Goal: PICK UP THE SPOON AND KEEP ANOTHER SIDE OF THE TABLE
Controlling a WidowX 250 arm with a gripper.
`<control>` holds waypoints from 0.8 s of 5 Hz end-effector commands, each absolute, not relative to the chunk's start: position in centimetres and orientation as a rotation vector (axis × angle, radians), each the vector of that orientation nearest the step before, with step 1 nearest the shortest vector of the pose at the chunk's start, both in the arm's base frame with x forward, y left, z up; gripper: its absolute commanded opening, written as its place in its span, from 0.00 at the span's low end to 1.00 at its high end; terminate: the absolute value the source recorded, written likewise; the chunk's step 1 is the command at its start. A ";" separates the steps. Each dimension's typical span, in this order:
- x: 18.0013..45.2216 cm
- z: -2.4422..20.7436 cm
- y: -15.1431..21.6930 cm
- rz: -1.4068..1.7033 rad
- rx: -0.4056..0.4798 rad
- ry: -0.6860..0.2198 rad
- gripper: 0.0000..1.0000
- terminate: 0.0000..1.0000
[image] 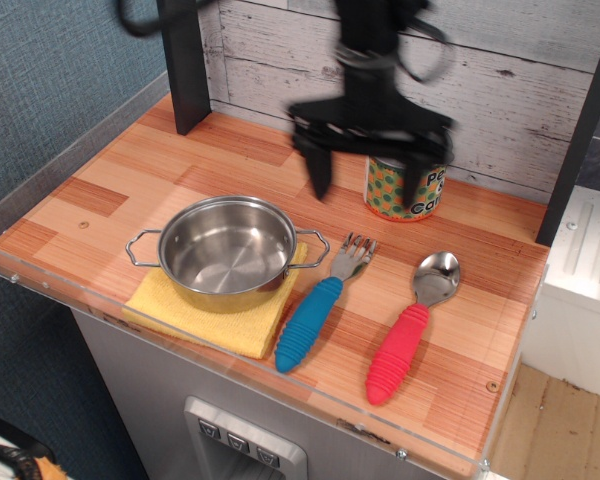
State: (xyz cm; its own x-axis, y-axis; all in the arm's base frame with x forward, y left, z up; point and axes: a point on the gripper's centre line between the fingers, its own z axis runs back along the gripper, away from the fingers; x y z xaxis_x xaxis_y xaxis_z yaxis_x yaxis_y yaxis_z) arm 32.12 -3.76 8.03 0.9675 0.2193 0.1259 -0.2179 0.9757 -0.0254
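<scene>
The spoon point(411, 326) lies on the wooden table point(100, 185) at the front right, its shiny bowl pointing to the back and its thick red ribbed handle toward the front edge. My black gripper point(365, 185) hangs open and empty above the back middle of the table, blurred by motion. Its fingertips point(318, 183) point down. It is behind the spoon and a little left of it, well above it.
A blue-handled fork point(320, 305) lies just left of the spoon. A steel pot point(227, 250) stands on a yellow cloth point(205, 320) at the front left. A dotted tin can point(408, 172) stands at the back, partly behind my gripper. A clear acrylic rim point(40, 215) runs round the table edge.
</scene>
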 end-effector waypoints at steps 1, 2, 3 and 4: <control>32.2 4.7 -8.8 0.092 -0.028 -0.115 1.00 0.00; 31.1 3.7 -9.0 0.054 -0.022 -0.098 1.00 0.00; 30.5 2.9 -9.8 0.037 -0.024 -0.086 1.00 0.00; 29.8 2.3 -10.3 0.026 -0.022 -0.078 1.00 0.00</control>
